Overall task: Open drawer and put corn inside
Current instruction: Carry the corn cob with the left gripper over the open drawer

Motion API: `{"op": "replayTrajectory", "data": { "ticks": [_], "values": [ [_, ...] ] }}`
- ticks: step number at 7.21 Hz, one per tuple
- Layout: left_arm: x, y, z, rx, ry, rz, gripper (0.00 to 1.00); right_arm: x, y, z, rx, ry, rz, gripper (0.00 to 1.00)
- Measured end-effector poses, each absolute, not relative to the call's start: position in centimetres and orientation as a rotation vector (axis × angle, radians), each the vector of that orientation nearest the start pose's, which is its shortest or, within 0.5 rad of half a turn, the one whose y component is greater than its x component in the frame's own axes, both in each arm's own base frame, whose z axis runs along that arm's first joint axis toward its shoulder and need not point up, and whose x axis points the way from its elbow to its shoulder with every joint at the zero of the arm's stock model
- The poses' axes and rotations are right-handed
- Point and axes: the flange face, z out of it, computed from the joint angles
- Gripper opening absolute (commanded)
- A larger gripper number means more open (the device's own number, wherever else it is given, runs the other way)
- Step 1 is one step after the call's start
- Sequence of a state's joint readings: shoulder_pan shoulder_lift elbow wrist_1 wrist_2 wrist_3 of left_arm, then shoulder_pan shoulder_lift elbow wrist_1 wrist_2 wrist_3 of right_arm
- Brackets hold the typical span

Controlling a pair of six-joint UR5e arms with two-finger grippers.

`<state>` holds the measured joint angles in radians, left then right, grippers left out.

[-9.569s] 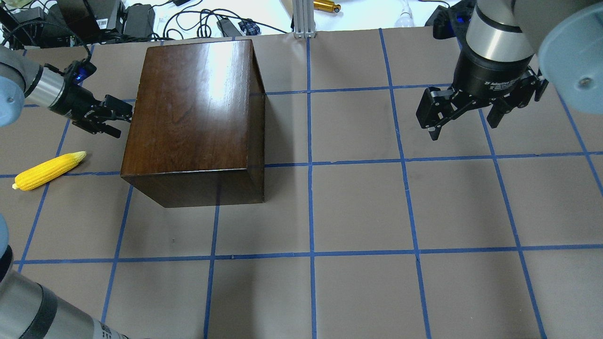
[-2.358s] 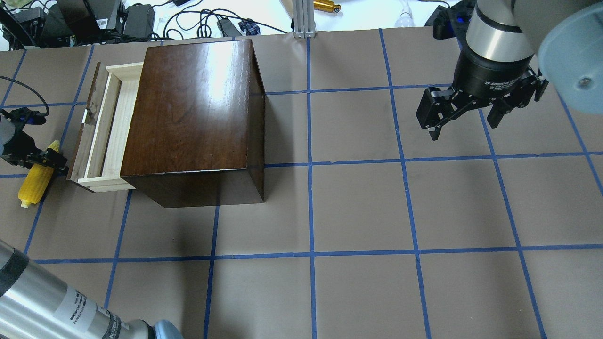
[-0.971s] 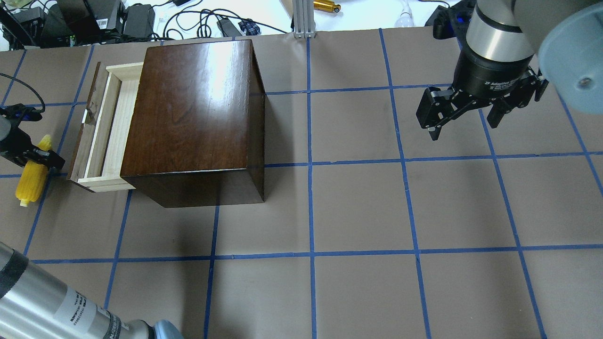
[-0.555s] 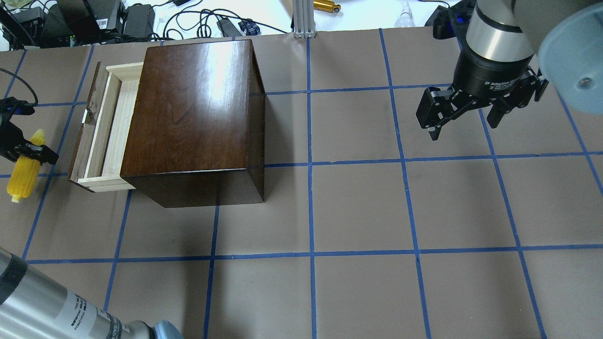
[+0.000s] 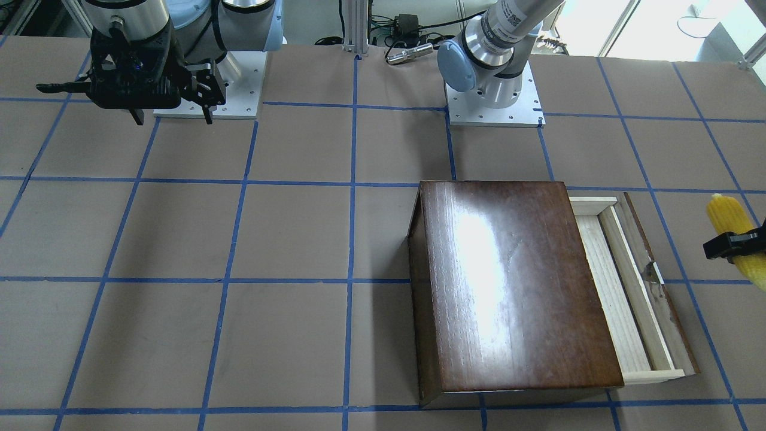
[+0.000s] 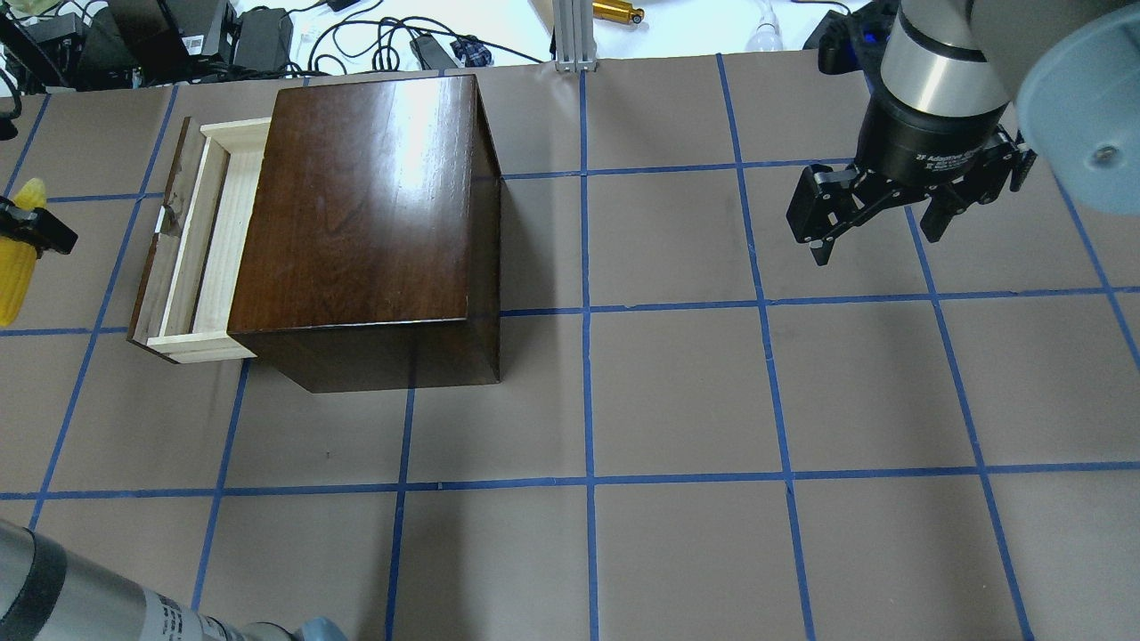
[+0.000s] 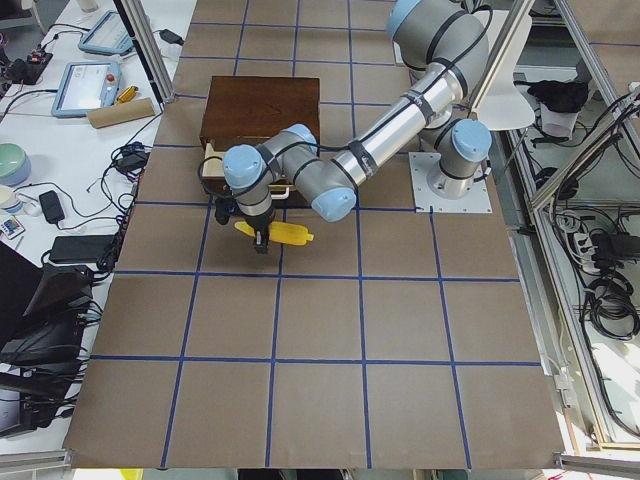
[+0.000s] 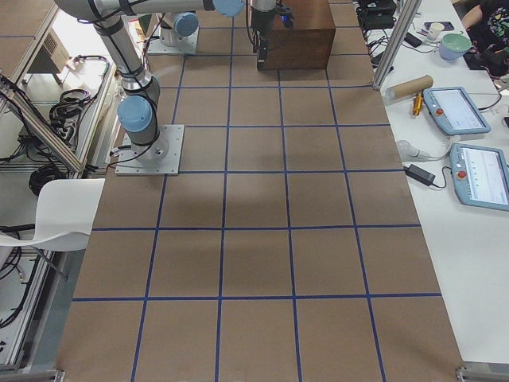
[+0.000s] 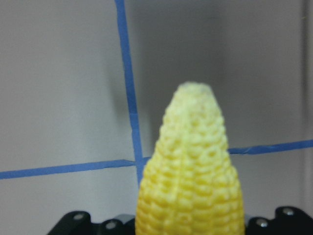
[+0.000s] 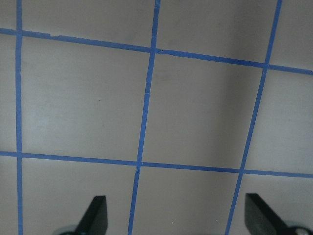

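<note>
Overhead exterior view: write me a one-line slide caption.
Left pincer holds the corn out in front of the open drawer; right pincer hangs open far from the cabinet.

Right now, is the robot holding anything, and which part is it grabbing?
Yes. The left gripper pinches the corn across its body, nearer the pointed tip. The right gripper is open and empty.

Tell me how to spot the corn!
Find the big dark brown cabinet on the taped table, then its pale wooden drawer sticking out of one side. Just past the drawer's front, the left pincer is shut on the corn. It is the only bright yellow, bumpy thing beside the drawer.
</note>
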<state>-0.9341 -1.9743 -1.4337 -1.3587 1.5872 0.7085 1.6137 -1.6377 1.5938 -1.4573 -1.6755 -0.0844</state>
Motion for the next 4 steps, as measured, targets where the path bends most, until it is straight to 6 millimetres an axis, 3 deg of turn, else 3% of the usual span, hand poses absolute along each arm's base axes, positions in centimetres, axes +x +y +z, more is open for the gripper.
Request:
{"op": "replayTrajectory", "data": {
  "ticks": [2, 4],
  "values": [
    [20.6, -61.1, 37.8, 0.05, 3.17, 0.06, 0.0, 14.2, -45.0, 49.8, -0.212, 3.235, 0.117, 1.0],
    [13.2, -63.0, 38.6, -0.017, 3.19, 0.036, 0.0, 14.2, -45.0, 49.8, -0.212, 3.235, 0.117, 1.0]
  ]
}}
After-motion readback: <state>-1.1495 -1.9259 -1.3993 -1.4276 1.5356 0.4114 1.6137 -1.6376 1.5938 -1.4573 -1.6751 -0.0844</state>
